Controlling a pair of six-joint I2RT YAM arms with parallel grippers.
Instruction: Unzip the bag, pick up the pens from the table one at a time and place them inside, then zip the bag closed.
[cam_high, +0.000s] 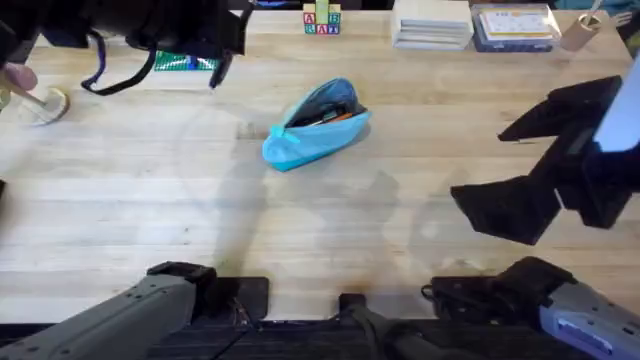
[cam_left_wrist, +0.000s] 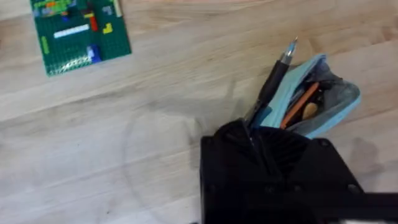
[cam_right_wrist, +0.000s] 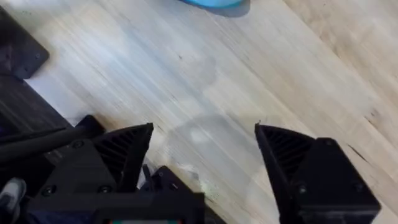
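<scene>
The light blue bag (cam_high: 300, 143) lies unzipped on the table (cam_high: 150, 190), with an orange pen (cam_left_wrist: 300, 103) showing inside its opening. My left gripper (cam_left_wrist: 252, 134) is shut on the black pen (cam_left_wrist: 275, 76), whose silver tip points up and away; in the left wrist view the open bag (cam_left_wrist: 339, 106) lies just beyond it. Overhead, the left arm (cam_high: 170, 30) hangs high at the back left, well away from the bag. My right gripper (cam_high: 480, 165) stands open and empty to the right of the bag, above bare wood. A blue sliver of the bag (cam_right_wrist: 214, 2) shows beyond the right gripper (cam_right_wrist: 204, 134).
A green brick baseplate (cam_high: 185, 62) lies at the back left under the left arm. Letter blocks (cam_high: 321, 20), a stack of white boxes (cam_high: 432, 22) and a blue-lidded box (cam_high: 515, 25) line the far edge. A pale wooden stand sits at the left edge.
</scene>
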